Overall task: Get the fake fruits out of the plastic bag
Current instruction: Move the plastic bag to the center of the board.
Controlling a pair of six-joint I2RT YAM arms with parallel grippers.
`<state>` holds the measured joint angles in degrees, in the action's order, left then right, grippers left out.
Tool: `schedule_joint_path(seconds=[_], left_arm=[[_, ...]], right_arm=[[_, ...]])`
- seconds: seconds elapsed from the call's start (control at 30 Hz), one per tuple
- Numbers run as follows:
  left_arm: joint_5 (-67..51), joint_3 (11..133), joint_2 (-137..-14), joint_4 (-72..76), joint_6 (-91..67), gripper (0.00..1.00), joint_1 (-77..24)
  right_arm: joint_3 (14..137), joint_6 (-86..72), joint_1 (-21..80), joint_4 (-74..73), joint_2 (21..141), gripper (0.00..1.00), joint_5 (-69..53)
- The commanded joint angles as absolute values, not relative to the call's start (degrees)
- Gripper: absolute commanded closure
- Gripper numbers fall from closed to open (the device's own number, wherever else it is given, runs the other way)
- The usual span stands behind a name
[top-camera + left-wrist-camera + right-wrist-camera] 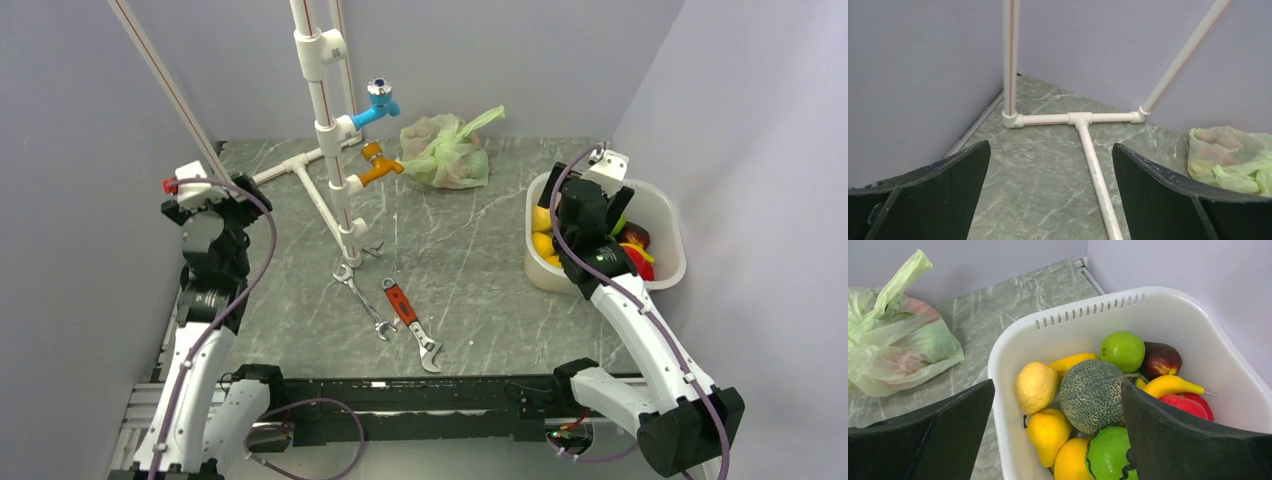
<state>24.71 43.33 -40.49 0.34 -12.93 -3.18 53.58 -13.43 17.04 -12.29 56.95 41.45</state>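
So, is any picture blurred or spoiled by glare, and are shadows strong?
Top external view: even soft light, only faint shadows on the grey marbled table, no blur. Left wrist view: sharp, but the black left end effector is dark with little detail. Right wrist view: sharp, small soft highlight on the round green fake apple; the thin pale green plastic bag is clear.

Pipe frame [330, 135], silver wrench [364, 300], red-handled wrench [410, 322], white tub [662, 208]

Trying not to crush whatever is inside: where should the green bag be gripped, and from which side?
Pinch the loose tie handle sticking up from the plastic bag, coming down from above. It stands free of the bulging body, so the hand closes on film alone.
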Motion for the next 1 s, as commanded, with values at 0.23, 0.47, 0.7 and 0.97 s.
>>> schedule_joint_path(seconds=[0.23, 0.47, 0.7, 0.97], left_arm=[[10.4, 51.8, -48.9, -2.7, -13.6, 0.01, -0.2], [0.9, 57.2, -53.5, -5.1, -13.3, 0.01, 4.6], [-7.8, 55.2, -53.9, -5.2, -14.7, 0.01, 7.6], [-11.6, 53.8, -53.6, -5.1, -15.6, 0.01, 8.7]], right_arm=[[54.8, -9.5, 17.3, -6.6, 55.0, 0.00, 34.0], [55.7, -13.7, 17.2, -4.1, 57.9, 0.00, 23.2], [57.7, -19.8, 17.2, -0.3, 64.3, 0.00, 13.7], [63.6, -21.0, 17.2, 5.6, 77.5, 0.00, 6.8]])
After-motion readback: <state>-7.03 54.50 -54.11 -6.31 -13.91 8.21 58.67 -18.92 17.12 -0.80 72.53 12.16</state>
